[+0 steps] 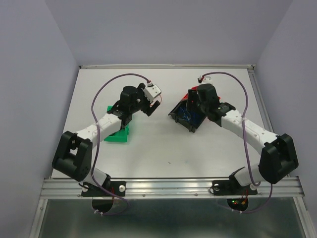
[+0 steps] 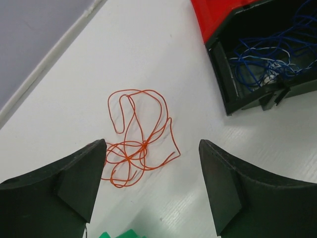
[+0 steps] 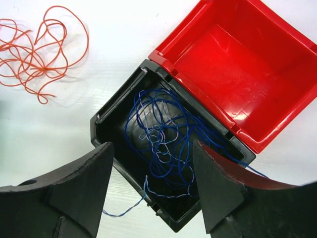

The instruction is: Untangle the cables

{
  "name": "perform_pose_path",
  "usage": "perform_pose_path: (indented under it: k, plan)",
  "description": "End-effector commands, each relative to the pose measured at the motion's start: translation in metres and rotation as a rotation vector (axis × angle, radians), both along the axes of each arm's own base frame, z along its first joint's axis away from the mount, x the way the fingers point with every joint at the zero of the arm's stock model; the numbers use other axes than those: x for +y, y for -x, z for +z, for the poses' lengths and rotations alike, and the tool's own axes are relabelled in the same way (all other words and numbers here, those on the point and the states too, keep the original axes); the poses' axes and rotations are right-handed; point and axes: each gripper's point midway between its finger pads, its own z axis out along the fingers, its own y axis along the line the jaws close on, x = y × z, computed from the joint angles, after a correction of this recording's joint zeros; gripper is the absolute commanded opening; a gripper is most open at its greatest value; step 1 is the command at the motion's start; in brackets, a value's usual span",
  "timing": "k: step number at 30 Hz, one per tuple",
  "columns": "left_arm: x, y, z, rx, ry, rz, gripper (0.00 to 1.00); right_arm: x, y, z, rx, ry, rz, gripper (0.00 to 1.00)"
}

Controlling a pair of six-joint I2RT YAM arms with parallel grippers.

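Loosely, blue cables [image 3: 163, 144] inside black bin [image 3: 100, 130]

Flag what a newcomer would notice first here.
A thin curly orange-red wire lies knotted on the white table, below the left hand. A tangle of thin blue wires sits in the black plastic bin under the right hand, with a bright red plastic bin butted against it.
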Motion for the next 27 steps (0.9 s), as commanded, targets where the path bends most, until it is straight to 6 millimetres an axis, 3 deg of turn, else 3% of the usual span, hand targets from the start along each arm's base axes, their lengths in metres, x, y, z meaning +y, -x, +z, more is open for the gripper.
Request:
perform_pose_path:
  k: [1, 2, 3, 6, 7, 12, 13, 16, 17, 18, 19, 20, 24, 25, 27]
  plan:
    - [-0.003, -0.019, -0.011, 0.030, -0.050, 0.006, 0.85, 0.002, 0.003, 0.032, -0.119, -0.073, -0.012, 0.70]
    - [-0.008, -0.023, -0.010, 0.030, -0.053, -0.010, 0.84, 0.001, 0.004, 0.035, -0.127, -0.079, -0.013, 0.70]
    - [-0.010, -0.024, -0.031, 0.087, -0.083, -0.018, 0.82, 0.000, 0.005, 0.038, -0.134, -0.082, -0.014, 0.71]
    - [-0.014, -0.032, -0.047, 0.149, -0.110, -0.015, 0.77, -0.003, 0.008, 0.045, -0.159, -0.095, -0.018, 0.71]
    - [-0.013, -0.033, -0.064, 0.193, -0.133, -0.007, 0.75, -0.003, 0.009, 0.046, -0.162, -0.094, -0.017, 0.71]
    - [-0.012, -0.045, -0.091, 0.260, -0.178, 0.031, 0.65, -0.008, 0.013, 0.049, -0.180, -0.090, -0.025, 0.71]
    - [-0.012, -0.050, -0.095, 0.271, -0.187, 0.048, 0.58, -0.010, 0.014, 0.050, -0.183, -0.091, -0.027, 0.71]
    - [-0.013, -0.055, -0.099, 0.281, -0.195, 0.050, 0.49, -0.011, 0.015, 0.051, -0.188, -0.090, -0.026, 0.71]
    - [-0.013, -0.053, -0.108, 0.308, -0.206, 0.044, 0.39, -0.013, 0.016, 0.051, -0.191, -0.087, -0.035, 0.71]
    - [-0.016, -0.054, -0.107, 0.311, -0.204, 0.032, 0.30, -0.014, 0.016, 0.052, -0.196, -0.087, -0.039, 0.71]
    - [-0.015, -0.050, -0.110, 0.335, -0.213, 0.024, 0.11, -0.016, 0.017, 0.052, -0.200, -0.084, -0.046, 0.71]
    - [-0.016, -0.049, -0.109, 0.336, -0.213, 0.017, 0.02, -0.017, 0.017, 0.052, -0.201, -0.081, -0.048, 0.71]
    - [-0.015, -0.037, -0.080, 0.282, -0.189, -0.015, 0.00, -0.011, 0.017, 0.050, -0.211, -0.072, 0.010, 0.71]
    - [-0.013, -0.036, -0.056, 0.232, -0.167, -0.011, 0.00, 0.000, 0.020, 0.050, -0.213, -0.094, 0.073, 0.74]
    - [-0.008, -0.026, -0.044, 0.198, -0.169, -0.025, 0.00, 0.013, 0.018, 0.051, -0.243, -0.112, 0.144, 0.74]
